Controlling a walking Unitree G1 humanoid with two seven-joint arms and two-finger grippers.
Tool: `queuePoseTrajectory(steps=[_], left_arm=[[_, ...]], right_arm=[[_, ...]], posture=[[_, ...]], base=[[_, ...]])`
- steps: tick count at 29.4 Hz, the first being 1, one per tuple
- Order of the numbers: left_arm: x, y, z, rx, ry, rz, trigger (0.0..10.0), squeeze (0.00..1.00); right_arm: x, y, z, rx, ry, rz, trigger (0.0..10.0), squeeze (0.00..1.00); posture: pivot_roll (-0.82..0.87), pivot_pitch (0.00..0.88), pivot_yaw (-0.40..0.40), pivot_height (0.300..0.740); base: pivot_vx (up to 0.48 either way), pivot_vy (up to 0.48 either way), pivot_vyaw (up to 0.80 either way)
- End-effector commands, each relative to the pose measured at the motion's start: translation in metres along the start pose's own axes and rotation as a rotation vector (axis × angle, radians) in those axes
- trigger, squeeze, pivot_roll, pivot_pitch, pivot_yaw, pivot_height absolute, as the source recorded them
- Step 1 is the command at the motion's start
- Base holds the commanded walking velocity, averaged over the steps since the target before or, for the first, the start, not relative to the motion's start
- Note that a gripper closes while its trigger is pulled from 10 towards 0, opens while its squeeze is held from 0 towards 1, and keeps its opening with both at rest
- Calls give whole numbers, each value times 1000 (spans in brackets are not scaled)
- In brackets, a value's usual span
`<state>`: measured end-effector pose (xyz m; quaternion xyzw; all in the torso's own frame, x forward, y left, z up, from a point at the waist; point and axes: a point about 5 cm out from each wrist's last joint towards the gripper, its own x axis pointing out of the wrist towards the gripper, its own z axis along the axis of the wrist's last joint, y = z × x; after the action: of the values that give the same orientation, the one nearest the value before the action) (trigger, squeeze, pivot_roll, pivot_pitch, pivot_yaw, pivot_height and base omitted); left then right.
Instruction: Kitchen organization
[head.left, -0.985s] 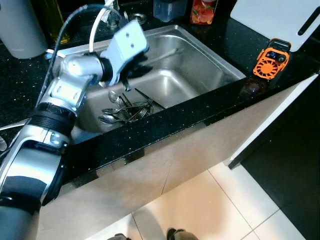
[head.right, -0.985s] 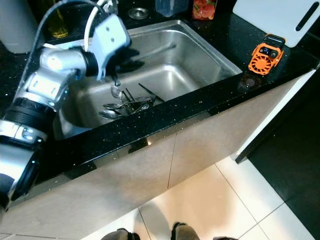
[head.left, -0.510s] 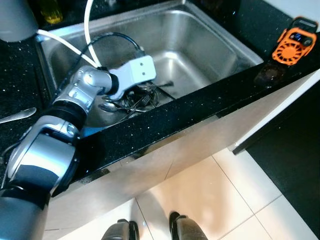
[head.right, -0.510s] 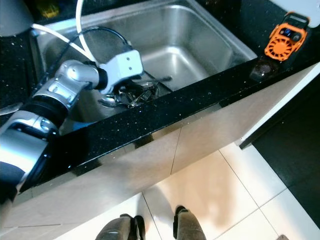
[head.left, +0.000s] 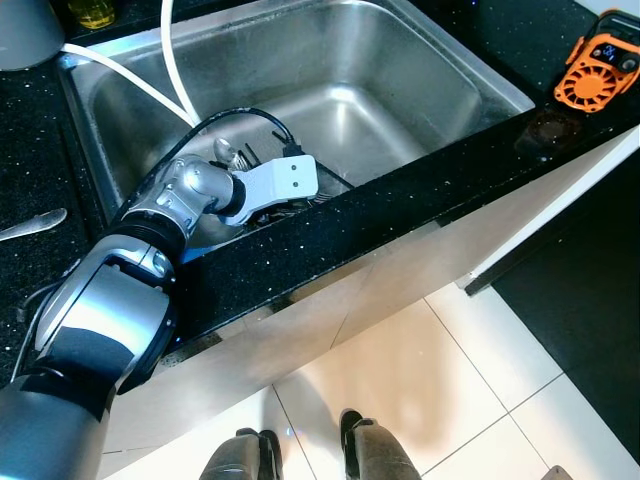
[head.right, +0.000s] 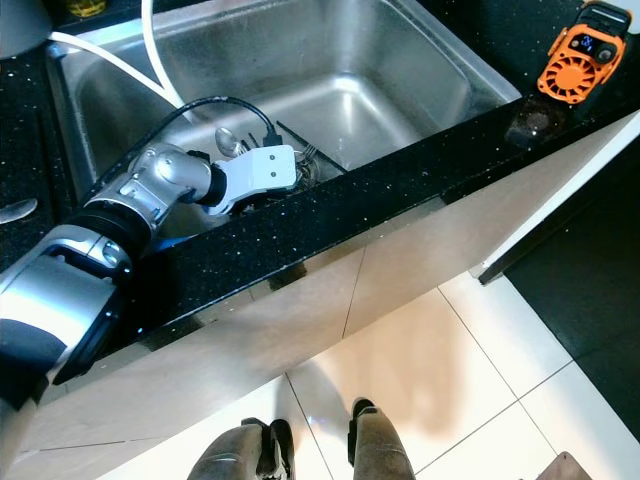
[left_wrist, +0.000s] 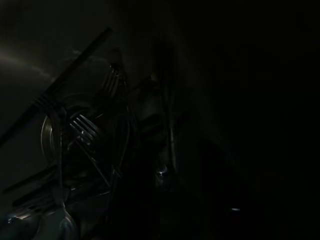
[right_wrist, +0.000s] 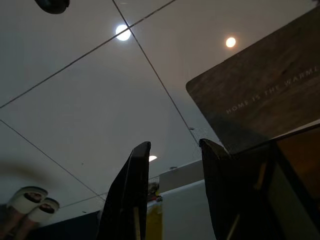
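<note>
We see the left gripper reaching among the cutlery piled in the sink; its grip is indiscernible. The right gripper stands parted, empty, pointing floorward.

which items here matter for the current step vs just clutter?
In play:
- left gripper, down in the sink
- cutlery pile under it

Lying about:
- orange fan on the counter
- lone spoon on the counter
- white hose
- right gripper, idle, fingers apart
</note>
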<state>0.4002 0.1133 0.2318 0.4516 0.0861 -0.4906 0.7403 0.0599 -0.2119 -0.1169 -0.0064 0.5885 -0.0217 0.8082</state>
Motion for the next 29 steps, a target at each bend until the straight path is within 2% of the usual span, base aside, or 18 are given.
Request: queuePoseTrajectory(steps=[1, 3, 4, 5, 6, 7, 9, 10, 12, 15, 16, 17, 18, 19, 21, 25, 29], left_arm=[[0, 3, 3, 13, 5, 17, 10000, 1000], [-4, 12, 9, 39, -1, 94, 10000, 1000], [-7, 17, 12, 53, -4, 138, 10000, 565], [-10, 22, 16, 64, -10, 174, 10000, 20], [-16, 30, 21, 60, -33, 210, 10000, 0], [-16, 30, 21, 60, -33, 210, 10000, 0], [-29, 41, 29, 65, -72, 253, 10000, 0], [-45, 54, 37, 80, -109, 302, 10000, 0], [-45, 54, 37, 80, -109, 302, 10000, 0], [-72, 70, 47, 75, -193, 372, 10000, 0], [-72, 70, 47, 75, -193, 372, 10000, 0], [-82, 75, 51, 57, -245, 398, 10000, 0], [-82, 75, 51, 57, -245, 398, 10000, 0], [-101, 82, 53, 27, -327, 449, 10000, 0], [-111, 83, 51, 10, -371, 470, 10000, 0], [-128, 79, 38, 7, -393, 536, 10000, 0], [-131, 76, 30, -29, -397, 608, 10000, 0]], right_arm=[[-3, 2, -16, 21, 47, 2, 10000, 0], [-2, 3, -14, 24, 41, 2, 10000, 0], [-2, 4, -12, 24, 37, 3, 10000, 0], [-1, 5, -10, 24, 33, 4, 10000, 0], [0, 6, -6, 24, 26, 5, 10000, 0], [0, 6, -6, 24, 26, 5, 10000, 0], [1, 7, 0, 22, 13, 9, 10000, 0], [3, 8, 9, 22, -6, 11, 10000, 0], [3, 8, 9, 22, -6, 11, 10000, 0], [5, 9, 22, 18, -25, 13, 10000, 0], [5, 9, 22, 18, -25, 13, 10000, 0], [5, 10, 26, 12, -28, 16, 10000, 0], [5, 10, 26, 12, -28, 16, 10000, 0], [6, 11, 31, -3, -28, 20, 10000, 0], [7, 12, 33, -14, -25, 23, 10000, 0], [7, 12, 40, -29, -29, 25, 10000, 0], [8, 10, 46, -35, -37, 22, 10000, 0]], posture=[[-80, 339, 38, 740], [-78, 330, 37, 740], [-75, 325, 37, 740], [-70, 313, 36, 740], [-67, 298, 34, 740], [-67, 298, 34, 740], [-66, 293, 34, 740], [-53, 259, 34, 740], [-53, 259, 34, 740], [-18, 222, 22, 740], [-18, 222, 22, 740], [-8, 214, 18, 740], [-8, 214, 18, 740], [10, 192, 5, 740], [18, 183, -1, 740], [38, 162, -15, 740], [58, 148, -24, 740]], base=[[0, 0, 0], [0, 0, 0], [0, 0, 0], [0, 0, 0], [0, 0, 0], [0, 0, 0], [0, 0, 0], [0, 0, 0], [0, 0, 0], [0, 0, 0], [0, 0, 0], [0, 0, 0], [0, 0, 0], [0, 0, 0], [0, 0, 0], [0, 0, 0], [0, 0, 0]])
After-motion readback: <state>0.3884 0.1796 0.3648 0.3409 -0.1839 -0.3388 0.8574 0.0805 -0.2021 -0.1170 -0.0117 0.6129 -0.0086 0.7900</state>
